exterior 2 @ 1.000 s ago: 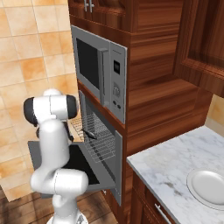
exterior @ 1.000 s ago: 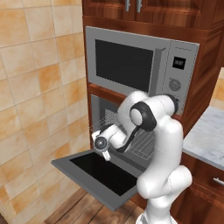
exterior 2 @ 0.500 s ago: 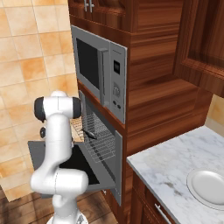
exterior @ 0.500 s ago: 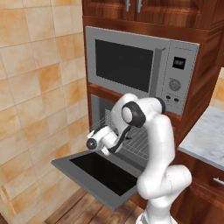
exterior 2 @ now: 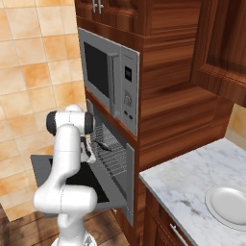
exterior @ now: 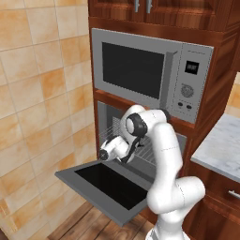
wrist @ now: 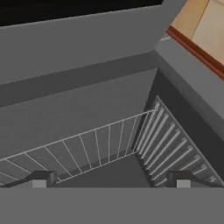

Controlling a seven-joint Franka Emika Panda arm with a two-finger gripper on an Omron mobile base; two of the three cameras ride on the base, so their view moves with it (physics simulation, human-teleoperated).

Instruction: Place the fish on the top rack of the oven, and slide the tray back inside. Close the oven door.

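Arm (exterior: pixel 161 154) further left over oven door (exterior: pixel 105 185).

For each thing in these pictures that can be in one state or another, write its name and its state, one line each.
oven door: open, folded down flat.
top rack: slid partly out of the oven cavity.
fish: lying on the top rack.
gripper: open, empty, at the oven mouth.
microwave: door shut.
plate: on the marble counter, nothing on it.
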